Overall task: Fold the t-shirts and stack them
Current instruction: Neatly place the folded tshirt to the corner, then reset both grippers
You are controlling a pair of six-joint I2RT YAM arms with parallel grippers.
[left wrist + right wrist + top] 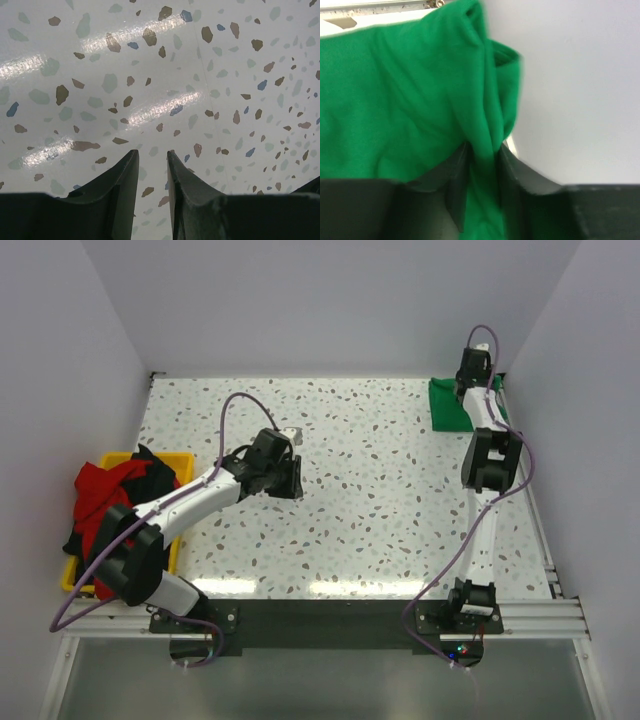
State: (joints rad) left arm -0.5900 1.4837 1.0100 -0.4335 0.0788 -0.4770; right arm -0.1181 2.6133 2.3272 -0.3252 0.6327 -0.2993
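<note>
A bright green t-shirt lies folded at the table's far right corner. My right gripper is over it, and in the right wrist view a bunched fold of the green t-shirt fills the gap of the right gripper, touching both fingers. Red and black t-shirts are heaped in the yellow bin at the left. Above the bare speckled table hangs my left gripper, and in its wrist view the left gripper is open with nothing between its fingers.
White walls close in the table on the left, back and right; the green shirt lies right against the right wall. The yellow bin stands at the left edge beside my left arm. A metal rail runs along the table's right side.
</note>
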